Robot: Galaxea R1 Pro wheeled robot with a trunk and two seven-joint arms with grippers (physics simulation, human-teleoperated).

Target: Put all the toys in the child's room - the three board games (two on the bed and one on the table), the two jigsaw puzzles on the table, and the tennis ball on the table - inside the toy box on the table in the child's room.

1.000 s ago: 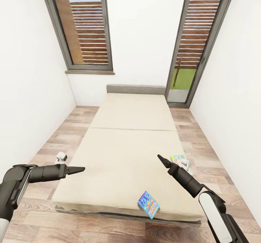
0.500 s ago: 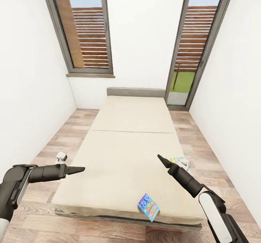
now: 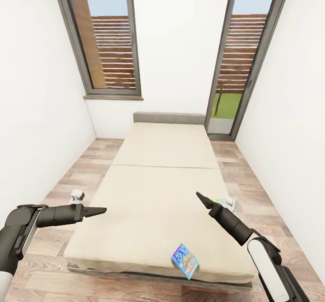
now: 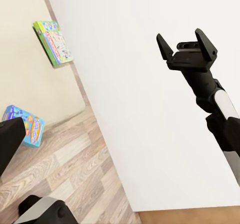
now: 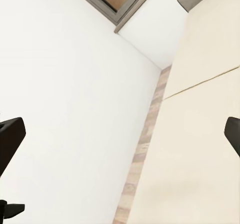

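The bed, with a beige mattress and a grey headboard, lies straight ahead. A blue and orange board game rests near its foot edge, also seen in the left wrist view. A green-edged board game lies at the bed's right side, partly hidden behind my right arm; the left wrist view shows it whole. My left gripper hovers open over the bed's left edge and holds nothing. My right gripper hangs open and empty above the mattress, its two fingers apart. The table, toy box, jigsaw puzzles and tennis ball are out of view.
White walls close in on both sides of the bed, with narrow strips of wood floor between. A tall window and a glass door stand behind the headboard. A small white part of my body shows at the left.
The whole picture has slid slightly downward, so the camera has moved. Both arms hold the same pose, and the green-edged board game is more hidden behind my right arm.
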